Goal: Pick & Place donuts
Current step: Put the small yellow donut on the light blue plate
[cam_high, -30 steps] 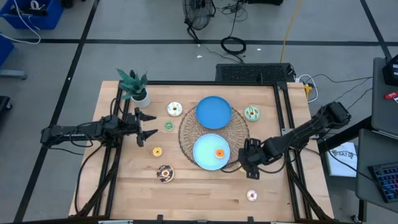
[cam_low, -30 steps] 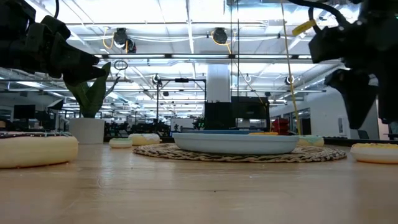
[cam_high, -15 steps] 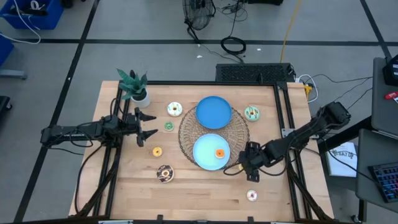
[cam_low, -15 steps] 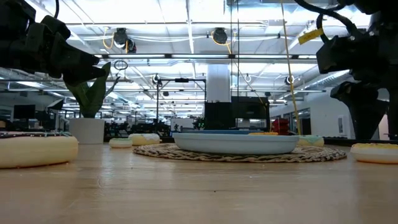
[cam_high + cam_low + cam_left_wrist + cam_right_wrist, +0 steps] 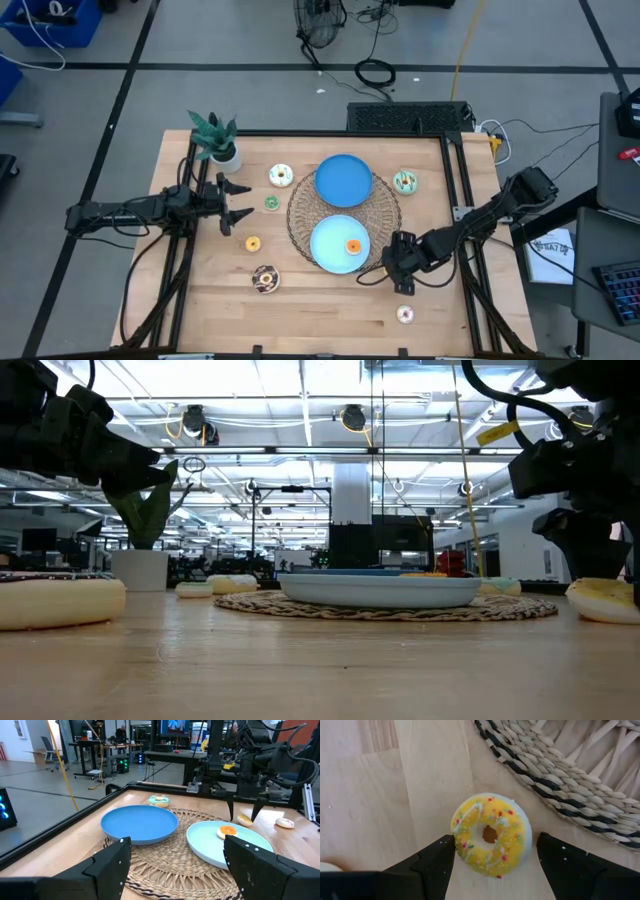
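The left gripper [image 5: 238, 200] waits wide open and empty over the table's left side, unmoved over the last second. On the light blue plate [image 5: 325, 248] one orange donut [image 5: 352, 246] already lies. The right gripper [image 5: 394, 272] has slid from beside that plate toward the near edge and come lower, which suggests the next pick is starting. Its wrist view shows the target: a yellow sprinkled donut [image 5: 490, 834] on bare wood just off the woven mat [image 5: 580, 780], between spread fingers [image 5: 437, 862], not yet held.
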Robot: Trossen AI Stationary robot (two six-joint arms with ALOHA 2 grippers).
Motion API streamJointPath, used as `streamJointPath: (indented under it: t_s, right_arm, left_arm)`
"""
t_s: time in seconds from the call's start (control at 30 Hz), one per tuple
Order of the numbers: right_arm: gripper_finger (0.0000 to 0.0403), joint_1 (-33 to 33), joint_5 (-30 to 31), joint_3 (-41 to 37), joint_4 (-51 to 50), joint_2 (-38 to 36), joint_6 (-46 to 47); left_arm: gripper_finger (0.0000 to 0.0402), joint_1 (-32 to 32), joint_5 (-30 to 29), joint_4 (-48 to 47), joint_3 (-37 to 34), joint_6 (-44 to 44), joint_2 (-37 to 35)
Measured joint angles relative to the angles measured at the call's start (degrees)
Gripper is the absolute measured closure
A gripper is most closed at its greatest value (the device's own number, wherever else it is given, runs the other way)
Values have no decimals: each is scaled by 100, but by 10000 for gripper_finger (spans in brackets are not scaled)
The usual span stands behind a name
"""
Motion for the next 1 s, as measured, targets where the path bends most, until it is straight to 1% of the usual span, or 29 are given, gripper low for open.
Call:
streamJointPath:
  t_s: [0.23, 0.47, 0.73, 0.9, 1.0]
  right_arm:
    - [140, -13, 126, -2, -69, -31, 10]
    - [140, 39, 13, -2, -59, -31, 258]
    - [140, 74, 10, -2, -87, -31, 221]
    - [140, 62, 402, -7, -143, -26, 96]
    - [140, 39, 491, -9, -149, -24, 63]
  left_arm:
    - [92, 0, 0, 0, 0, 0, 0]
    - [91, 0, 0, 0, -2, 0, -1]
    - [91, 0, 0, 0, 0, 0, -1]
    - [91, 0, 0, 0, 0, 0, -1]
    - [91, -1, 0, 0, 0, 1, 0]
